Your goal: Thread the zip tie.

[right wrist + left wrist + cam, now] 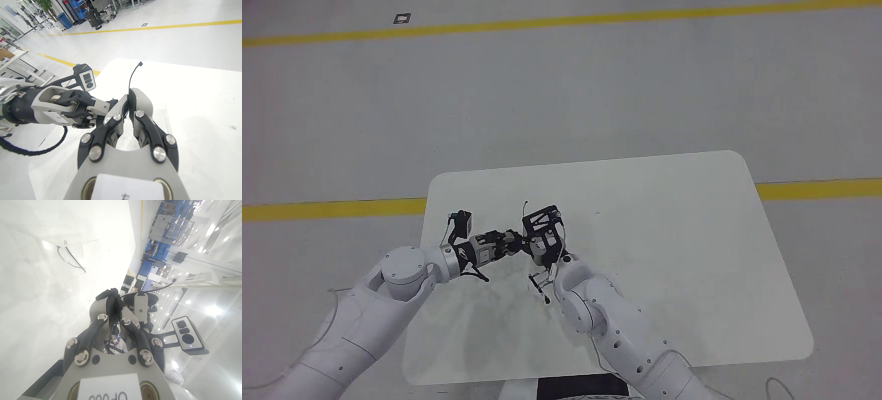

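left gripper (113, 295) at nine o'clock of right gripper (129, 98), both clamping zip tie (132, 75) (head free), over white table (662, 200)

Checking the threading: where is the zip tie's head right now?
In the right wrist view the zip tie's head juts out beyond the shut fingertips of the right gripper, in the air over the table; the left gripper sits close beside.
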Controlling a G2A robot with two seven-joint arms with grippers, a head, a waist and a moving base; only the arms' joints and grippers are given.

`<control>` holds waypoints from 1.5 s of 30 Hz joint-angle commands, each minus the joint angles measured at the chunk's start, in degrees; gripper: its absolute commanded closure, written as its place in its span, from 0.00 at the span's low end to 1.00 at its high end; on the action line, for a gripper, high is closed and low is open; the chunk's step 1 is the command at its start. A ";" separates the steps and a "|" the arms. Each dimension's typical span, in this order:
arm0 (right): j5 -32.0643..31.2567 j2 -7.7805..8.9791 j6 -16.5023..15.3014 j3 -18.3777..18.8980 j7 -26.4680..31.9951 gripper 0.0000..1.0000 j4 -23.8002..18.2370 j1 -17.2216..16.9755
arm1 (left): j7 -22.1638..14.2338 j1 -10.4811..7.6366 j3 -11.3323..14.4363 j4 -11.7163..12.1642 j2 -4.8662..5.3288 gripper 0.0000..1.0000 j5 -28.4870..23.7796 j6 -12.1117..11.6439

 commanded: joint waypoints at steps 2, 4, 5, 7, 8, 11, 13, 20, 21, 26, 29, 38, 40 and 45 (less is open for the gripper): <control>0.02 0.01 0.19 -0.02 0.02 1.00 0.05 0.02 | 0.00 0.00 0.00 0.00 0.00 1.00 0.00 0.00; 0.03 0.03 0.24 -0.02 0.06 1.00 0.03 0.00 | 0.00 0.00 0.00 0.00 0.00 1.00 0.00 0.00; 0.04 0.05 0.24 -0.02 0.08 1.00 0.01 -0.01 | 0.00 0.00 0.00 0.00 0.00 1.00 0.00 0.00; 0.13 0.07 0.16 -0.01 0.11 1.00 -0.11 -0.07 | 0.00 0.00 0.00 0.00 0.00 1.00 0.00 0.00; 0.33 0.09 0.04 0.01 0.08 1.00 -0.23 -0.14 | 0.00 0.00 0.00 0.00 0.00 1.00 0.00 0.00; 0.90 0.12 -0.37 0.08 0.16 1.00 -0.35 -0.23 | 0.00 0.00 0.00 0.00 0.00 1.00 0.00 0.00; 1.21 0.15 -0.86 -0.02 0.36 1.00 -0.36 -0.25 | 0.00 0.00 0.00 0.00 0.00 1.00 0.00 0.00; 1.54 0.24 -1.75 -0.29 0.92 1.00 -0.05 -0.16 | 0.00 0.00 0.00 0.00 0.00 1.00 0.00 0.00; 1.58 0.25 -1.73 -0.28 0.92 1.00 -0.02 -0.14 | 0.00 0.00 0.00 0.00 0.00 1.00 0.00 0.00; 1.44 0.34 -1.12 -0.08 0.98 1.00 0.12 -0.17 | 0.00 0.00 0.00 0.00 0.00 1.00 0.00 0.00; 1.44 0.42 -0.72 0.09 1.12 1.00 0.03 -0.38 | 0.00 0.00 0.00 0.00 0.00 1.00 0.00 0.00; 3.32 0.48 -0.89 0.35 1.62 1.00 -0.27 -0.66 | 0.00 0.00 0.00 0.00 0.00 1.00 0.00 0.00; 3.83 0.51 -1.35 0.31 1.97 1.00 -0.28 -0.69 | 0.00 0.00 0.00 0.00 0.00 1.00 0.00 0.00; 4.54 0.52 -1.77 0.04 2.51 1.00 0.15 -0.55 | 0.00 0.00 0.00 0.00 0.00 1.00 0.00 0.00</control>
